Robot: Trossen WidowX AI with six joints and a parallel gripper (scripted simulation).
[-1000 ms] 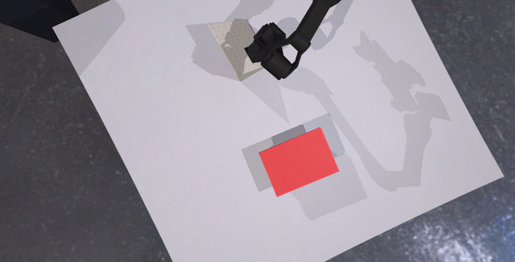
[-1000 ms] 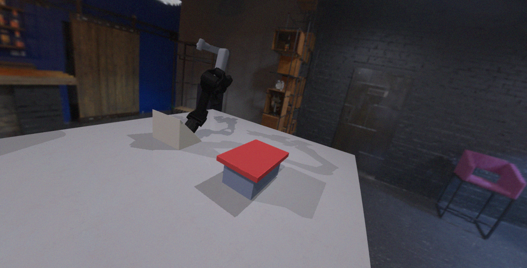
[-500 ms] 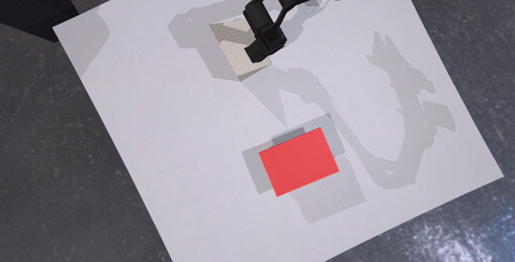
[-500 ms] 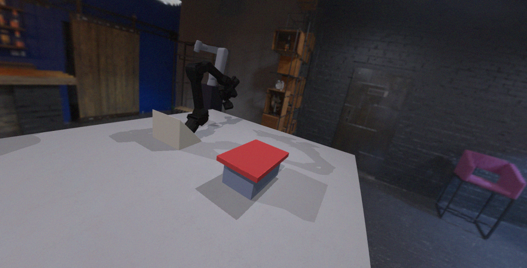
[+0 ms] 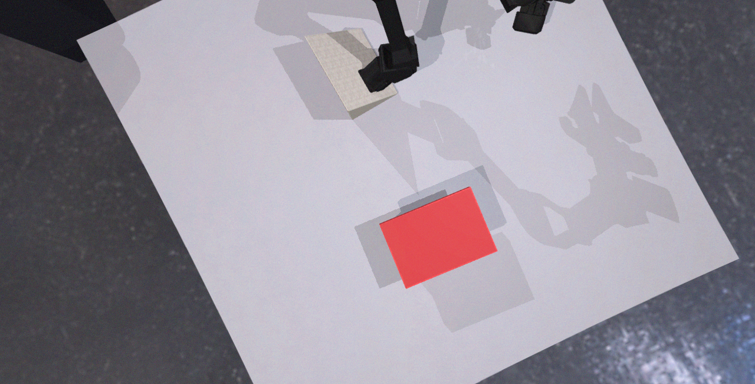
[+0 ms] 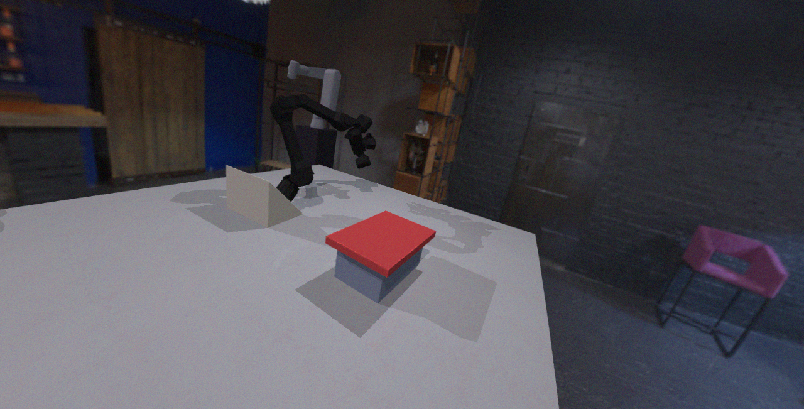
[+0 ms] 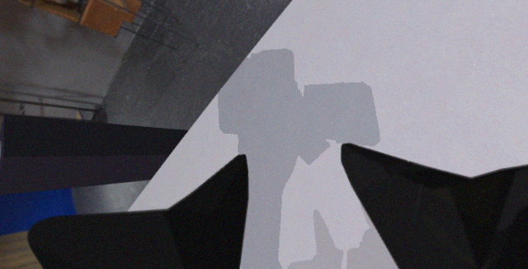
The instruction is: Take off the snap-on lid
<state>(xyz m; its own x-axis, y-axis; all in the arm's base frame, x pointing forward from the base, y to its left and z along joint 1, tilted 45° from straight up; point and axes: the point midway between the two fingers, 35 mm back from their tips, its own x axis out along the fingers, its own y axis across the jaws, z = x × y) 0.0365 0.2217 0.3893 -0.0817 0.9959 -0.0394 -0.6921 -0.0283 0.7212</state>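
Observation:
The red lid (image 5: 437,237) (image 6: 382,239) lies level on top of the blue-grey storage box (image 6: 357,276), its rim overhanging the box sides. The lid hides the box in the top view. My gripper (image 7: 294,158) is open, with nothing between its fingertips. It is raised above the far part of the table, well away from the lid and box. The wrist view shows bare table and shadows beyond the fingers, but neither lid nor box. The fingers are too small and dark to make out clearly in the top and exterior views.
A beige wedge-shaped block (image 5: 335,67) (image 6: 246,198) stands beside my arm's base (image 5: 398,59) (image 6: 298,178). The white table (image 5: 211,144) (image 6: 168,305) (image 7: 433,54) ends close to my gripper's side. A grey arm (image 6: 330,94) on a dark stand is behind the table.

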